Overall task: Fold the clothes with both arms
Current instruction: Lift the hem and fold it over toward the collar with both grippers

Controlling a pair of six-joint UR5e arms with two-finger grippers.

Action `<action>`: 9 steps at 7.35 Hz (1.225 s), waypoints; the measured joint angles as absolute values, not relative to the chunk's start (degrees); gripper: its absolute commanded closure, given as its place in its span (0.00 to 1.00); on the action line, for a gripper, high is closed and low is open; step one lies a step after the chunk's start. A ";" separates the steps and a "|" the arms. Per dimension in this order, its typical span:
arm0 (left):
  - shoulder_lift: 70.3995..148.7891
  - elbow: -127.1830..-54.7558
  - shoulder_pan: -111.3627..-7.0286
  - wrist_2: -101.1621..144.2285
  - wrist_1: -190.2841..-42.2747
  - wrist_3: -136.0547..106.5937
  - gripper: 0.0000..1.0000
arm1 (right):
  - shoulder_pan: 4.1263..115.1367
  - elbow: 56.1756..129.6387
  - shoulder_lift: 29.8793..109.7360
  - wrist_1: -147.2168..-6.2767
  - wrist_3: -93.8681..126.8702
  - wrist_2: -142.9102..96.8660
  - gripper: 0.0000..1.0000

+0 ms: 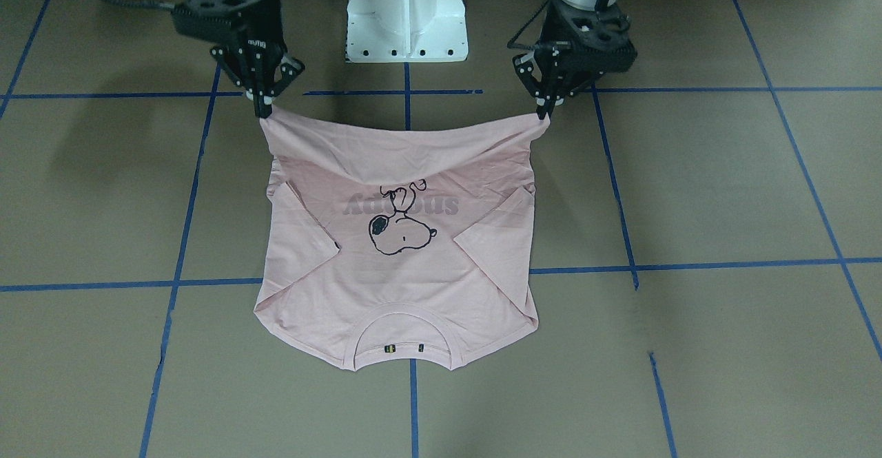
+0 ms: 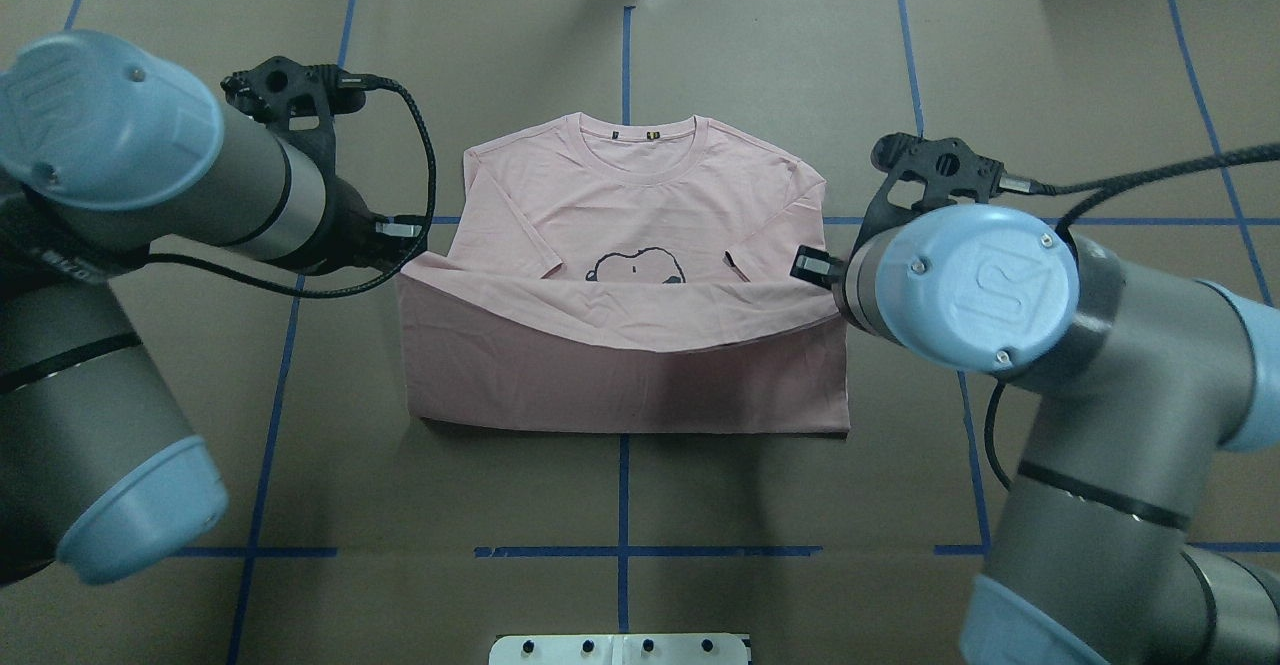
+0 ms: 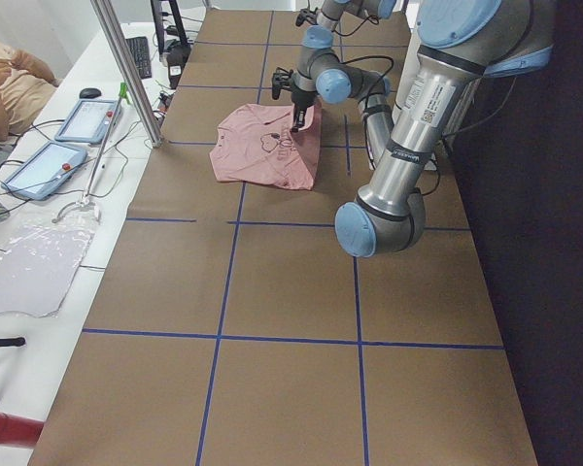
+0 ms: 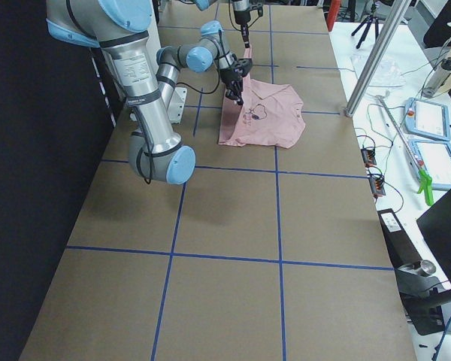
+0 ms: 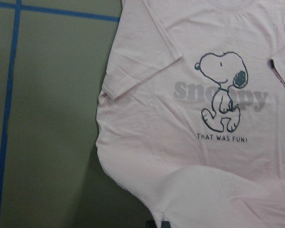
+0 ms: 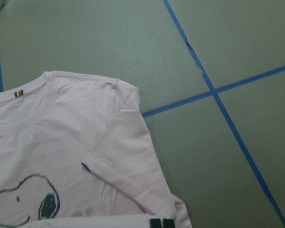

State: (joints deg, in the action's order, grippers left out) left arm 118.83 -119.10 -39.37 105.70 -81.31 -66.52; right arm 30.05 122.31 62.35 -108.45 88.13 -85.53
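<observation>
Two hem corners of the soft pink T-shirt (image 1: 406, 286) are raised. I see the black left tool (image 1: 546, 110) and right tool (image 1: 264, 109) each pinching one corner. The thin cloth sags between them in a smooth curve. The ribbed collar half lies flat on the brown table (image 1: 723, 189), with the sleeves folded inward.

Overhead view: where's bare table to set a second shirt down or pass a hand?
Free: the strip between the fold of the T-shirt and the white base; the band past its collar to the table edge; both table ends. Crowded: the shirt's flanks, where left pincer and right pincer pinch the raised hem.
</observation>
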 measured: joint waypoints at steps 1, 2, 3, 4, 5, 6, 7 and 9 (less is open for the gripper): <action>119.96 -114.41 -40.86 105.55 -84.71 -65.41 1.00 | 33.22 116.17 61.85 -102.55 85.97 -86.30 1.00; 121.31 -110.14 -41.87 105.05 -87.52 -64.70 1.00 | 35.67 111.05 60.89 -98.82 84.28 -86.70 1.00; 122.29 -106.22 -42.62 104.47 -90.57 -64.14 1.00 | 37.27 106.93 59.41 -97.17 83.19 -86.85 1.00; 123.10 -102.53 -43.35 104.21 -93.64 -63.54 1.00 | 38.25 103.51 57.71 -96.55 82.57 -86.90 1.00; 124.09 -98.82 -44.06 104.11 -96.31 -62.72 1.00 | 38.91 100.62 56.15 -96.32 82.18 -86.96 1.00; 125.03 -95.13 -44.67 104.04 -98.87 -62.06 1.00 | 39.46 97.53 54.53 -96.19 81.83 -87.04 1.00; 126.06 -91.17 -45.18 103.80 -101.67 -61.33 0.37 | 39.96 93.09 52.76 -94.26 81.49 -87.08 1.00; 129.13 -79.21 -46.00 102.63 -110.65 -58.16 0.00 | 41.07 78.56 50.56 -79.31 77.84 -87.44 0.00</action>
State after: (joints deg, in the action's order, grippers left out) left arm 129.13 -79.21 -46.00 102.63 -110.65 -58.16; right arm 41.07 78.56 50.56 -79.31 77.84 -87.44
